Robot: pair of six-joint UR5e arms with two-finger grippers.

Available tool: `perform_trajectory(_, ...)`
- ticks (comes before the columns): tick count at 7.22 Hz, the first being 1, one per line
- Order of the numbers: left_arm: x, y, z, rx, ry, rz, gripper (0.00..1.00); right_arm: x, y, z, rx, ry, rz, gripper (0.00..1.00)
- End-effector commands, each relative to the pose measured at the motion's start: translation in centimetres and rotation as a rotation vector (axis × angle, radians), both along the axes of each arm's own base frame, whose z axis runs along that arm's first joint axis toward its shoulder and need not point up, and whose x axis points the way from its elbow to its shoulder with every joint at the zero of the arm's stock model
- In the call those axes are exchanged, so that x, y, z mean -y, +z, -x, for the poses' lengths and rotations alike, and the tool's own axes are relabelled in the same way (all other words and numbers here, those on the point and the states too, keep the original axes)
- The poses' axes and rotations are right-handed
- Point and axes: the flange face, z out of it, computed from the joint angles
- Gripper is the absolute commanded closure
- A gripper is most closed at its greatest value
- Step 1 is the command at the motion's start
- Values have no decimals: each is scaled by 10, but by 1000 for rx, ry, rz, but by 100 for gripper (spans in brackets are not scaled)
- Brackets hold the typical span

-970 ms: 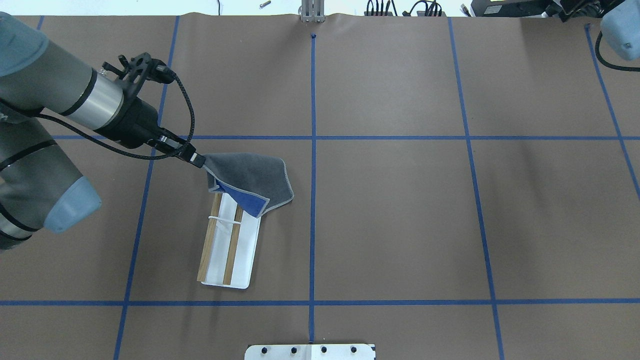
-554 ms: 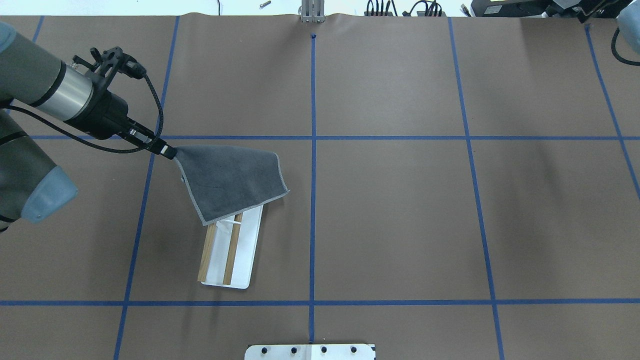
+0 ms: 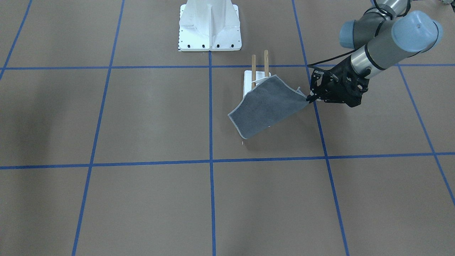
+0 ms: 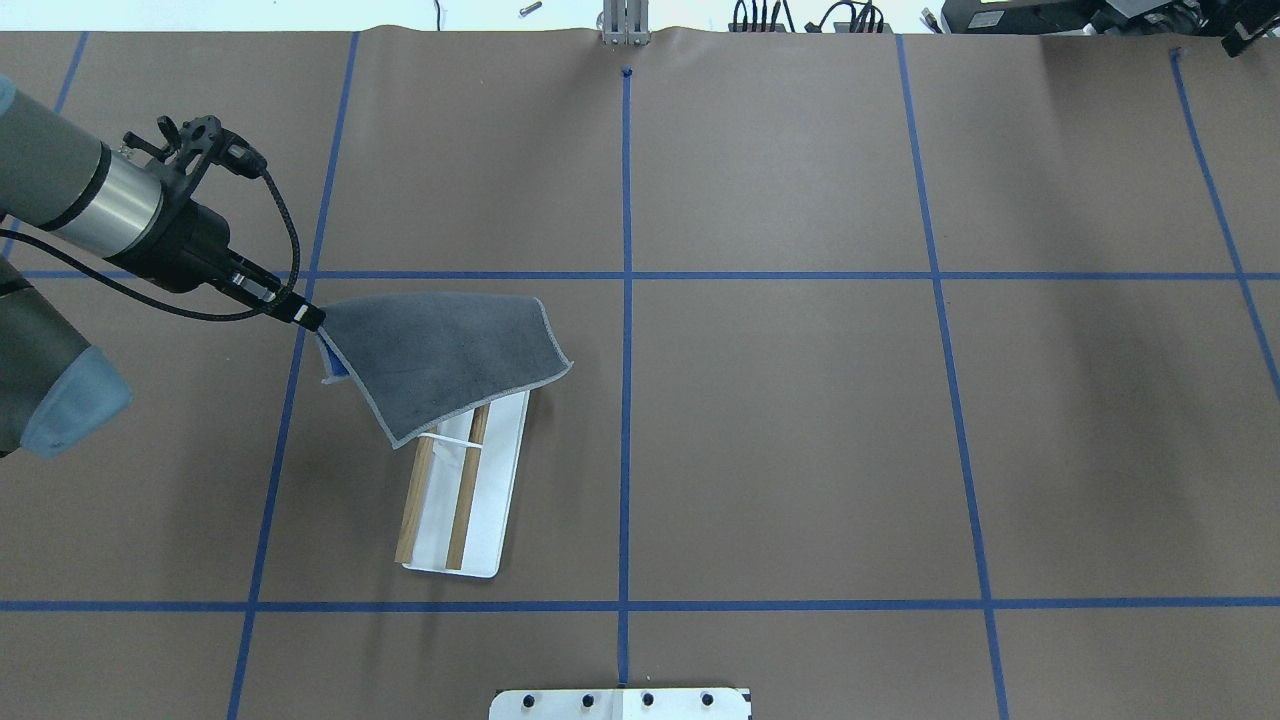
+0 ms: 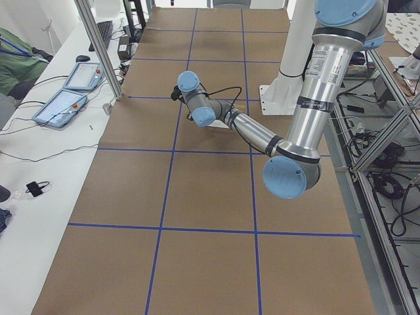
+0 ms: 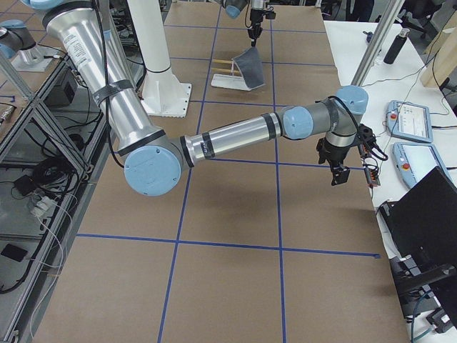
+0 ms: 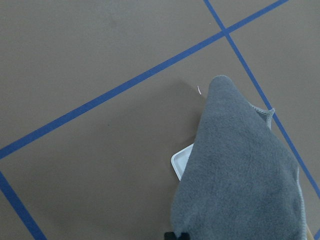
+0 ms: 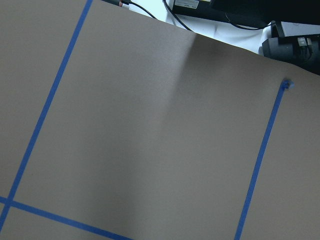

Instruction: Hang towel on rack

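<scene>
My left gripper is shut on one corner of the dark grey towel and holds it up to the left of the rack. The towel is stretched out and drapes over the far ends of the rack's two wooden dowels. The near ends of the dowels and the white base plate stay uncovered. In the front view the towel slopes down from the gripper and hides the rack's front part; the dowels stick out behind it. My right gripper hangs over the table far from the rack; it is open.
The white bolted pedestal stands at the robot's side of the table, its plate also in the overhead view. Blue tape lines grid the brown table. Tablets lie on a side bench beyond the table's far edge.
My left gripper moved left and slightly down with the towel corner. The towel unfolded from a bunched shape with its blue side showing into a flat sheet. The right arm left the overhead view.
</scene>
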Motion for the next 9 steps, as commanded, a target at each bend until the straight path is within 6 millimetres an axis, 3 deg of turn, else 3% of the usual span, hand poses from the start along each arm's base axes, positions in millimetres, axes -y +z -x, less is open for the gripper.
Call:
perform_trajectory(1, 0, -7, -2, -8, 2, 2, 1, -2, 4, -8, 3, 10, 5, 0)
perform_trajectory(2, 2, -9, 0, -11, 1, 3, 1, -3, 7, -13, 17, 14, 16, 0)
perform_trajectory(3, 10, -6, 10, -2, -25, 14, 1, -13, 23, -27, 40, 35, 48, 0)
perform_trajectory(4, 29, 3, 37, 32, -82, 50, 1, -32, 57, -39, 57, 55, 99, 0)
perform_trajectory(5, 48, 15, 69, 59, -146, 78, 2, -56, 94, -49, 40, 62, 139, 0)
perform_trajectory(6, 71, 42, 100, 91, -166, 29, 1, -75, 125, -53, 35, 68, 189, 0)
perform_trajectory(7, 101, 88, 147, 164, -171, -6, 1, -90, 153, -58, -20, 78, 225, 0)
perform_trajectory(8, 115, 113, 194, 260, -147, -7, 1, -94, 158, -63, -80, 82, 217, 0)
perform_trajectory(9, 127, 121, 238, 381, -122, -51, 1, -105, 173, -63, -76, 71, 236, 0)
